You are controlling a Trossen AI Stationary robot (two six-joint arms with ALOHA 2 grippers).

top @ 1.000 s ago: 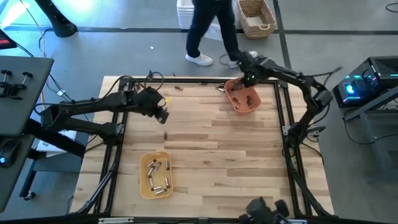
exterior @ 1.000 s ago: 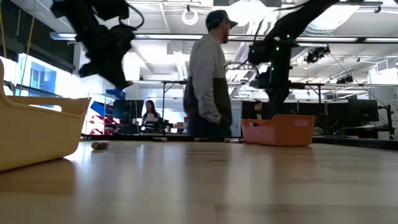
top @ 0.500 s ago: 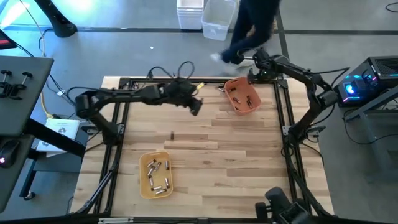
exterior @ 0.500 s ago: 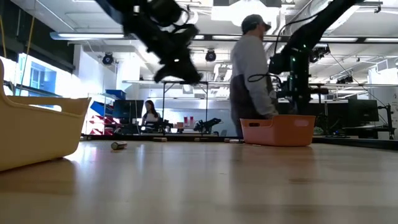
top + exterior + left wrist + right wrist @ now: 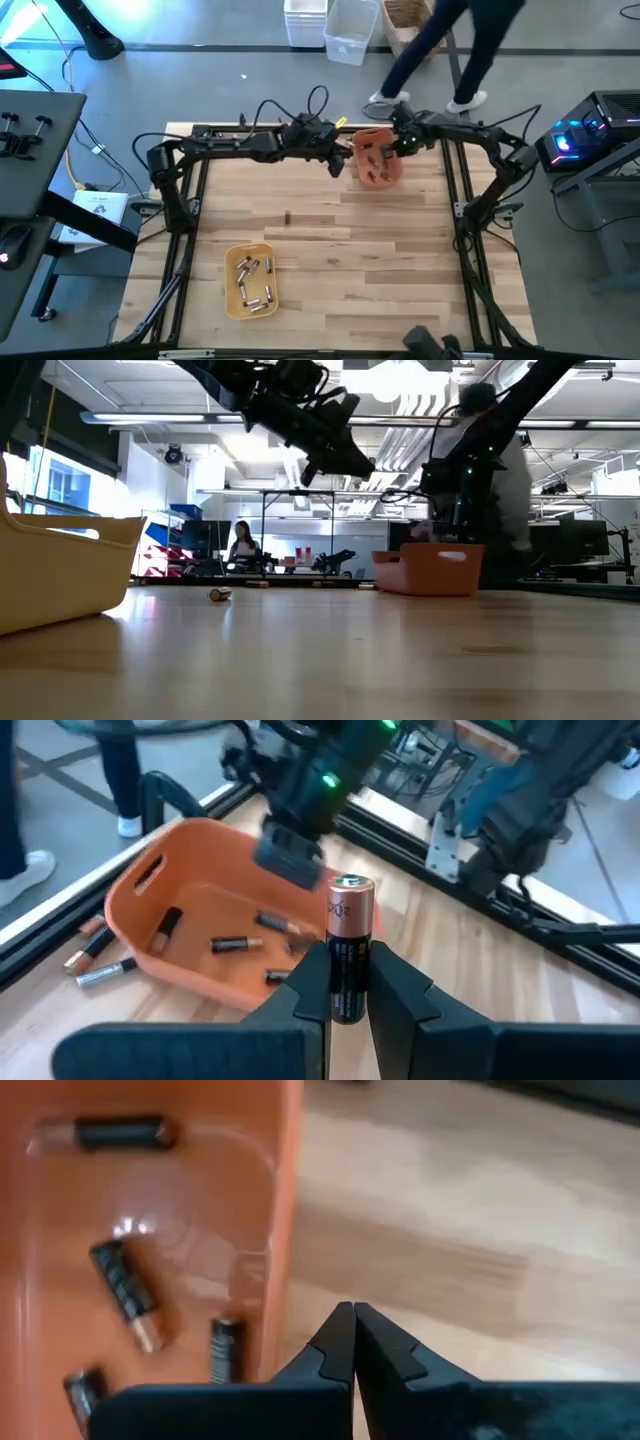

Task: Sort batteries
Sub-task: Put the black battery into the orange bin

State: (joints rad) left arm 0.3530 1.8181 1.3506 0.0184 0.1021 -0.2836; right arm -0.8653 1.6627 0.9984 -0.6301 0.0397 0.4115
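My left gripper (image 5: 340,166) hovers over the table just left of the orange tray (image 5: 378,160), shut on a copper-topped black battery (image 5: 350,935). The tray holds several batteries (image 5: 235,944). My right gripper (image 5: 352,1312) is shut and points down at the wood just outside the tray's long wall (image 5: 285,1230), on the tray's right side in the high view. One loose battery (image 5: 288,217) lies on its side at mid-table. The yellow tray (image 5: 250,280) near the front holds several batteries. My left gripper pinches the battery's black body (image 5: 350,982) between its two fingers (image 5: 310,985). The battery lies along the fingers, its copper end sticking out past the tips. It is lifted clear of the table. My right gripper stands close beside the orange tray's wall; I cannot tell whether it touches it.
Two more batteries (image 5: 95,960) lie on the wood by the table's far rail, beside the orange tray. A person (image 5: 450,50) walks past behind the table, near clear bins (image 5: 350,30). Black frame rails edge the tabletop.
My left gripper has swept toward the table's right, up to the orange tray, carrying the battery and turning as it went. My right gripper has come down beside the tray. The tray has slid and turned a little toward the left. The loose battery has rolled toward the right.
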